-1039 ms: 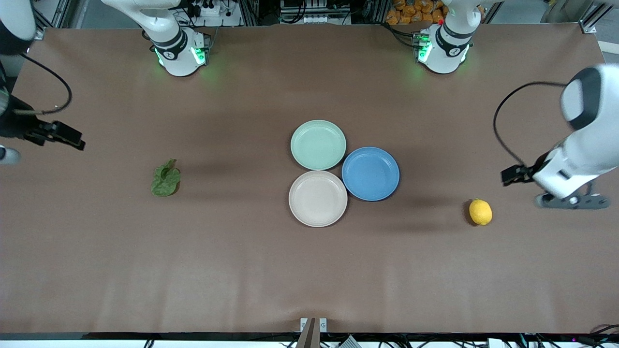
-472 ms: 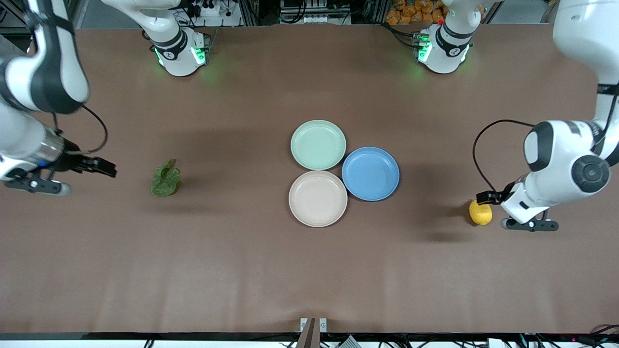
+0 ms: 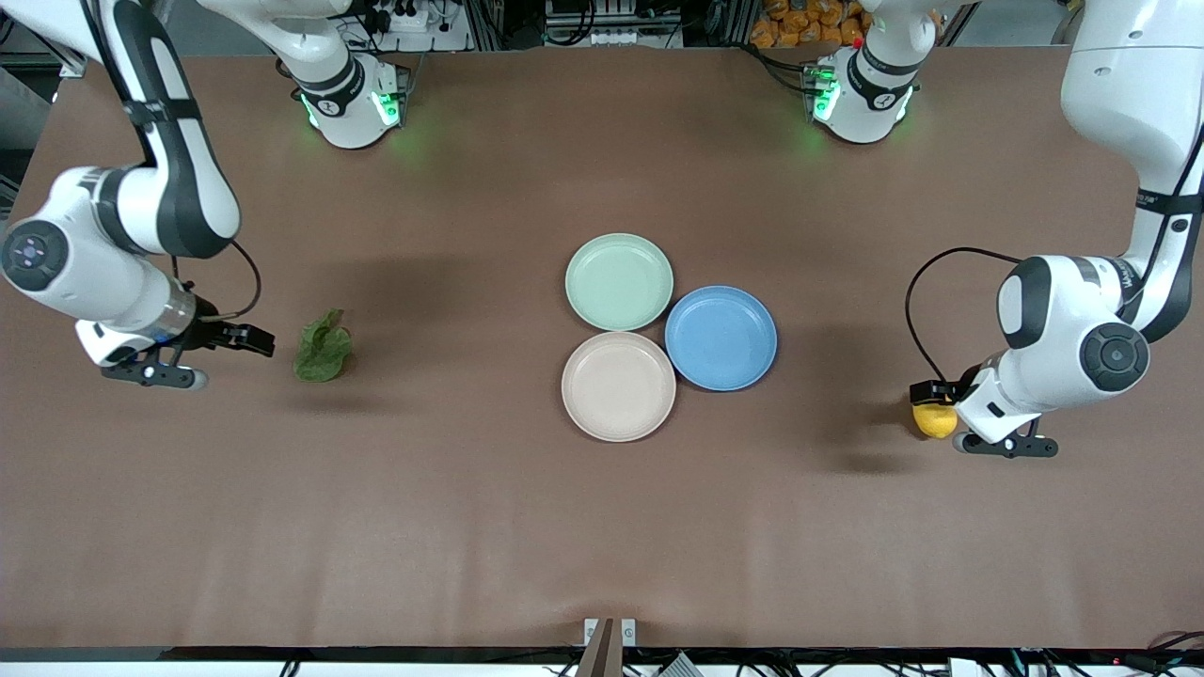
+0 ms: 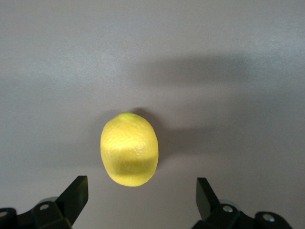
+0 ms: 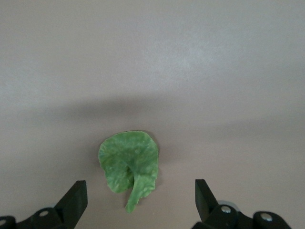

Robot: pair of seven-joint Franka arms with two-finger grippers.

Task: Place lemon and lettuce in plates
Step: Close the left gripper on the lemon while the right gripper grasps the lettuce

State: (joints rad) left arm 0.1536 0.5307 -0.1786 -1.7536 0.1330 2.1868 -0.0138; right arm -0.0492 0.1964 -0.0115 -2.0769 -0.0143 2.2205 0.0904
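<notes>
Three plates cluster at mid-bench, a lemon and a lettuce leaf lying well apart at either end.

The mint plate (image 3: 619, 281) sits farthest from the front camera, the beige plate (image 3: 618, 385) just nearer, and the blue plate (image 3: 720, 338) beside both toward the left arm's end. The lemon (image 3: 934, 419) lies on the bench (image 3: 602, 527) at that end, the left pincer (image 3: 933, 391) over it. The lettuce (image 3: 323, 348) lies toward the right arm's end, the right pincer (image 3: 252, 340) just beside it.

The lemon (image 3: 935, 420) is partly hidden beneath the left gripper (image 3: 931, 391); both grippers' fingers (image 4: 75, 195) are cut off in the wrist views.
</notes>
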